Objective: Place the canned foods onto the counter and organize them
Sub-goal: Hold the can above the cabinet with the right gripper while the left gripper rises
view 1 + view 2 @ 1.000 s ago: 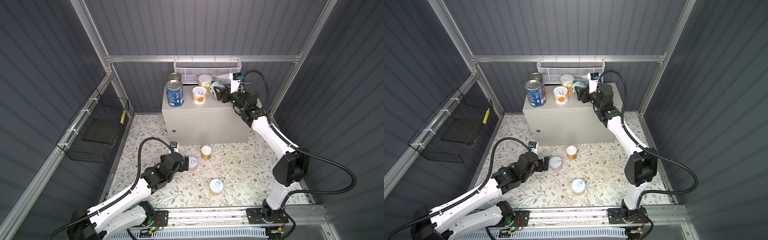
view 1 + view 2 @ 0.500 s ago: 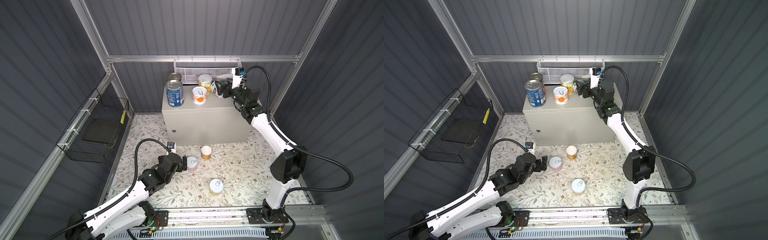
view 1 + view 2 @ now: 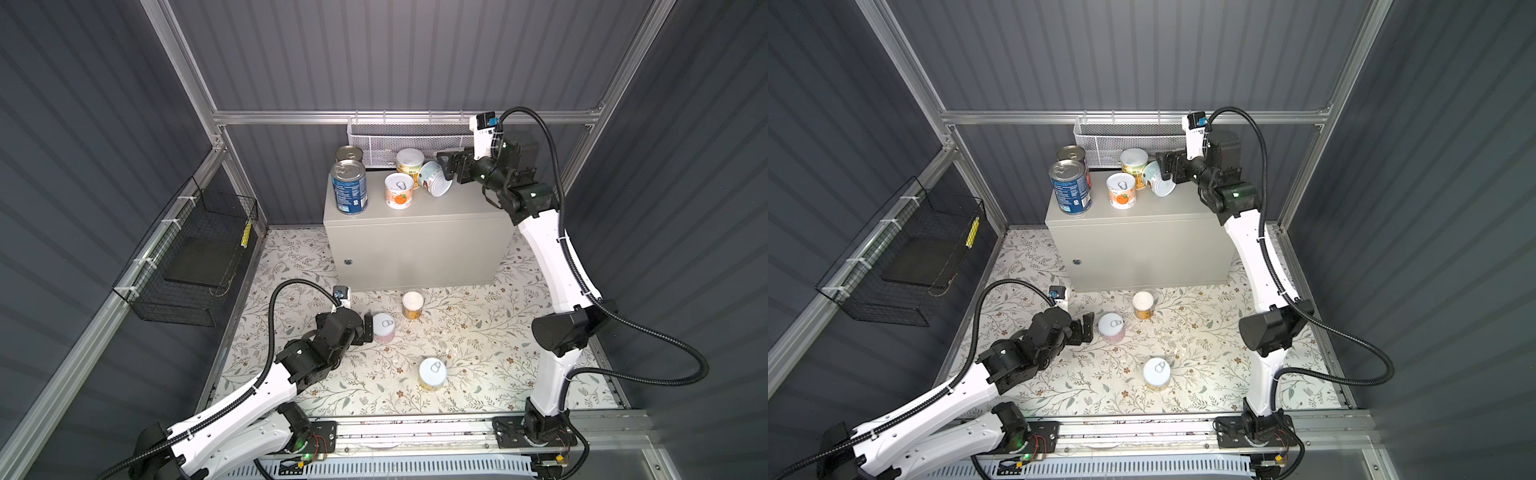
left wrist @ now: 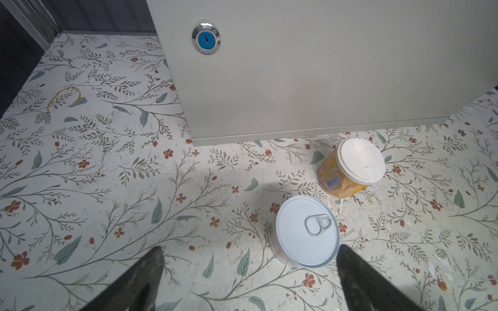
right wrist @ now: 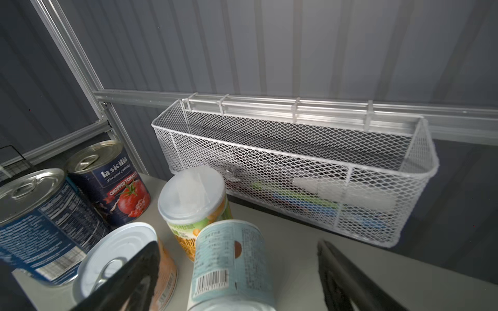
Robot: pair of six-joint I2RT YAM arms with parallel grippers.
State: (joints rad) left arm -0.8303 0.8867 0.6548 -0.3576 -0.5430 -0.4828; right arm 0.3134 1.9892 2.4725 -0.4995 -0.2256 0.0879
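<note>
Dark grey ribbed walls enclose a floral-patterned floor where the beige-grey metal counter (image 3: 415,232) stands. On its top are two large blue-labelled cans with silver lids (image 3: 349,193) (image 3: 348,153), a white-lidded can with an orange-fruit label (image 3: 399,195), a plastic-capped yellow-green can (image 3: 409,161) and a pale-blue-labelled can (image 3: 434,178), which is tilted in both top views.

The right gripper (image 3: 445,171) brackets that pale-blue can with its jaws spread. The right wrist view shows a clear gap on one side and also reveals blurred coloured items in the white mesh basket (image 5: 296,172).

On the floor, the left gripper (image 4: 250,249) is spread wide and grips nothing. The pink-sided white-lidded can (image 4: 307,231) stands just inside one finger (image 4: 358,272), with the orange-yellow can (image 4: 350,169) beyond. Only the top views show the third floor can, with a yellow label (image 3: 432,374).
</note>
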